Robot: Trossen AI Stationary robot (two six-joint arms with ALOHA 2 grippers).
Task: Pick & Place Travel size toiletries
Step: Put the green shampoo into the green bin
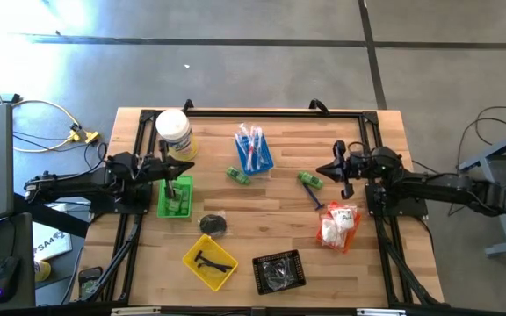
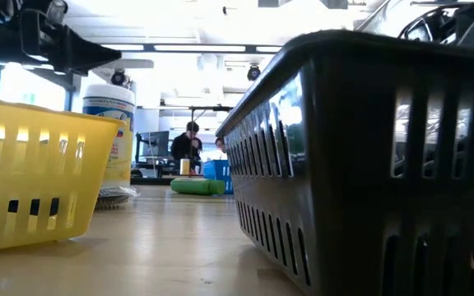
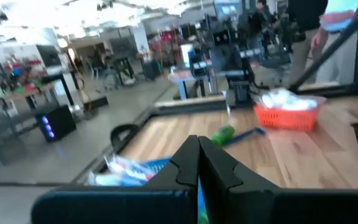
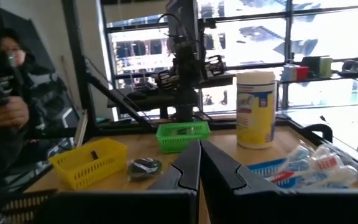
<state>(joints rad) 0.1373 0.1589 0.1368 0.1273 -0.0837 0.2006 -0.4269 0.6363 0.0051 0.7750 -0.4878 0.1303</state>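
My left gripper hangs shut over the green tray, holding nothing. My right gripper is shut too, above the table near a green bottle that lies beside a blue razor. A second green bottle lies on the wood mid-table. Wrapped toothbrushes fill the blue tray. White sachets sit in the orange tray. Black T-shaped pieces rest in the yellow tray.
A big white tub stands at the far left beside the green tray. A black mesh tray sits near the front edge, and a dark round item lies mid-table. A person is beyond the table.
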